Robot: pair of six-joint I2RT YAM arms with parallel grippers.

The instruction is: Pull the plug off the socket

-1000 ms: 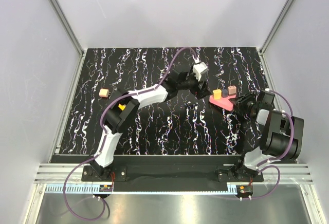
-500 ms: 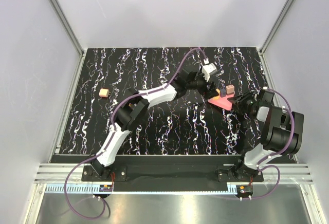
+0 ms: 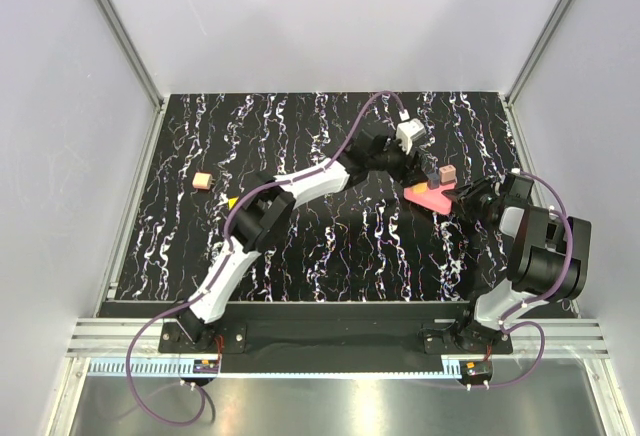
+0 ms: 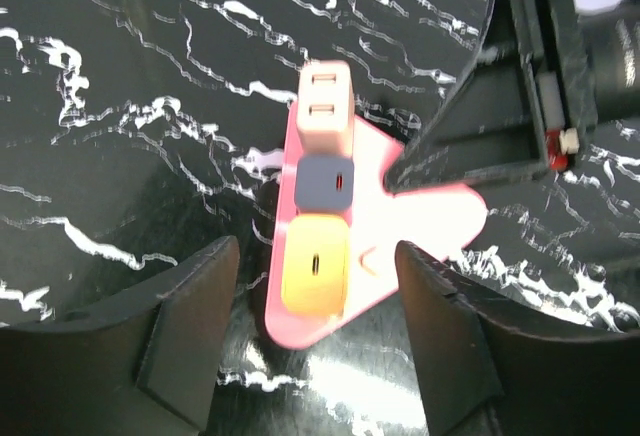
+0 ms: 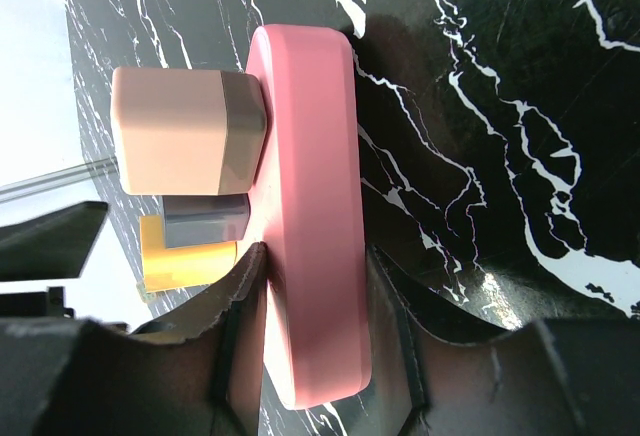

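The pink socket base [image 4: 415, 221] carries three plugs in a row: a beige one [image 4: 325, 106], a grey one [image 4: 325, 178] and a yellow one [image 4: 315, 266]. My left gripper [image 4: 315, 256] is open, with its fingers on either side of the yellow plug and not touching it. My right gripper [image 5: 310, 326] is shut on the edge of the pink socket base [image 5: 310, 206]. In the top view the socket base [image 3: 432, 197] lies right of centre. The left gripper [image 3: 418, 170] is over its left end and the right gripper [image 3: 464, 201] is at its right end. The three plugs [image 3: 448, 173] still show.
A small tan block [image 3: 203, 181] lies at the left of the black marbled table [image 3: 330, 256]. A yellow piece [image 3: 233, 202] peeks out beside the left arm. Grey walls enclose the table on three sides.
My left gripper has moved right and now sits over the socket, with the yellow and grey plugs still showing in the top view. The right gripper has kept hold of the socket base.
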